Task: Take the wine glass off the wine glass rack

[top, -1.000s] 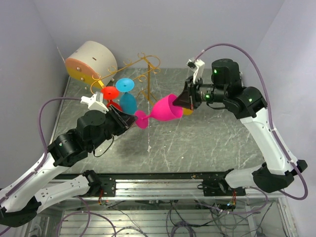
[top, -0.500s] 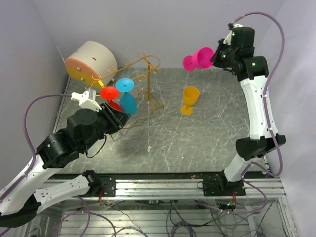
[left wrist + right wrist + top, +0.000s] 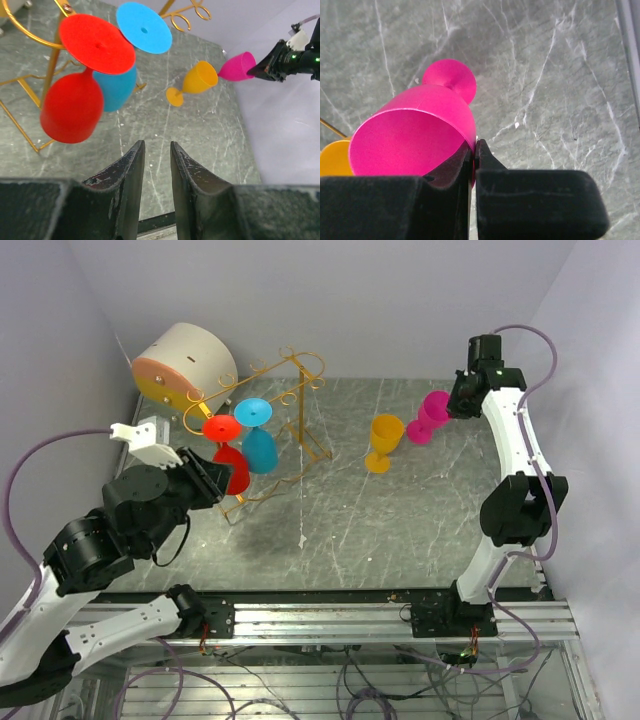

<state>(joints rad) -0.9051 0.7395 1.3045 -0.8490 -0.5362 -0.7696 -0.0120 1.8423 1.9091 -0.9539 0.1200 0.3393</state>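
Grey marbled table (image 3: 400,510), lilac walls behind. Nearest: left pincer (image 3: 156,147) part open, holding nothing. Just ahead and up-left of it, red wine glass (image 3: 75,112) hanging bowl-down, stem vertical, beside blue wine glass (image 3: 117,87) on gold wine glass rack (image 3: 298,410); likely the left arm's to take. Far right: right pincer (image 3: 474,150) clamped on rim of pink wine glass (image 3: 420,120), tilted, off the rack, beside orange glass (image 3: 384,440).

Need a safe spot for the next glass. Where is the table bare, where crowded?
Bare: the near stretch of table, from the rack to the right edge, before the orange glass. Crowded: back left, with drum, rack, red glass and blue glass; back right, pink glass in the right gripper beside the orange.
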